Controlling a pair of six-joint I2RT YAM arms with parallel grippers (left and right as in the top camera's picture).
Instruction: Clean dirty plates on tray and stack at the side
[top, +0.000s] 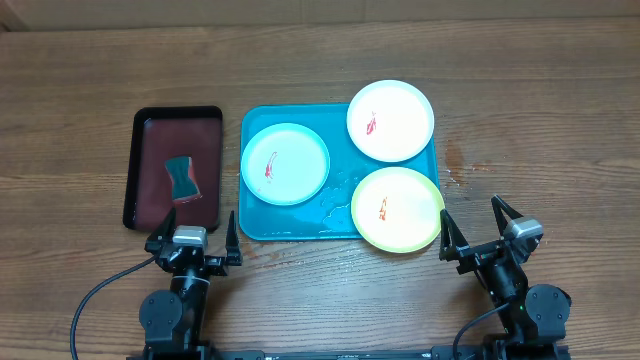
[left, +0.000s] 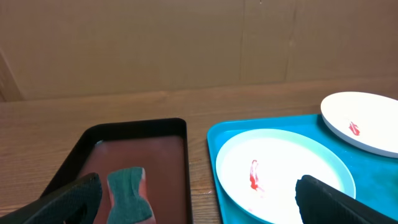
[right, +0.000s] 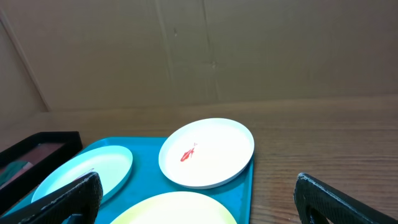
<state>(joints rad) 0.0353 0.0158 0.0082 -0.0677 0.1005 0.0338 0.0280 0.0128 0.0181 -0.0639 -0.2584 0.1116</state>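
L arm (top: 172, 312) and R arm (top: 530, 305) sit folded low at the near edge of the wooden table (top: 560, 120), claws aimed far toward the trays. L gripper (top: 195, 234) is near-left, facing the gap btwn the 2 trays. Its jaws are spread wide w/ nothing in them. R gripper (top: 474, 226) is near-right, just beside the yellow-green plate (top: 408, 218) and angled a bit left. Its jaws are also spread wide and hold nothing.

The turquoise tray (top: 300, 222) lies mid-table, long axis left-right. It carries all 3 plates, each flat, face up, none stacked.
- Nearest is the yellow-green plate at the near-right corner, overhanging the rim, w/ an orange smear (top: 383, 208) near centre.
- Next is the light blue plate (top: 295, 150) at the left end, its edge reaching the left rim, w/ a red smear (top: 270, 166) left of centre.
- Farthest is the white plate (top: 402, 108) at the far-right corner, hanging over the far rim, w/ a red smear (top: 372, 125) left of centre.

Left of it, a strip of table apart, is a black-rimmed dark red tray (top: 150, 200), long axis near-far. It holds 1 green waisted sponge (top: 181, 178), also lengthwise near-far.
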